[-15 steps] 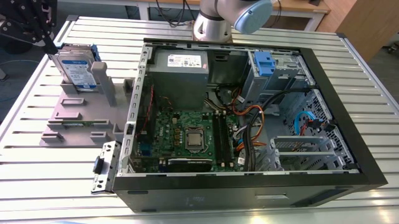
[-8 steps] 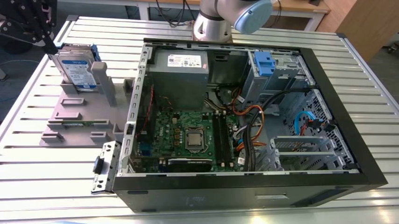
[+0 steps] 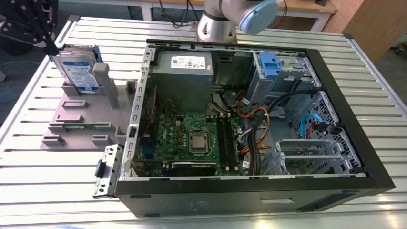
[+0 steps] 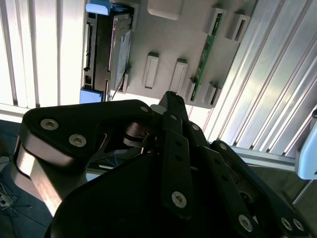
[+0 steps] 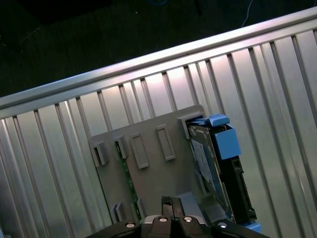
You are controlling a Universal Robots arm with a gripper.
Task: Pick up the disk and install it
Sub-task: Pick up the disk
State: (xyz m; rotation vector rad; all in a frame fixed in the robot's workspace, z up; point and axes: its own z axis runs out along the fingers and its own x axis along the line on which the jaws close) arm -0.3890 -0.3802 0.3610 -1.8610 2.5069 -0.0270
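**Closed gripper poised over racked disk**

Far upper left of the exterior view: the gripper, dark, tip pointing down. Hangs right at the top edge of the disk; cannot tell whether touching. In the second wrist view, the gripper with fingertips pressed together and nothing between them; likewise the gripper in the first wrist view.

Just below in the exterior view, the disk itself: stands upright on edge in a slot at the far end of the grey plastic stand, white-and-blue label toward the camera, blue carrier bracket framing it. Seen edge-on in both wrist views, the disk at one end of the stand, beyond the fingertips.

Lower left: the stand on the slatted metal table, a green circuit strip in one low slot.

Centre: the open computer case, lying on its side just beside the stand. Holds the motherboard at lower middle and the grey power supply box at upper middle.

Top centre, behind the case: the arm.

Upper right inside the case: the blue-tabbed drive cage, well apart from the disk.
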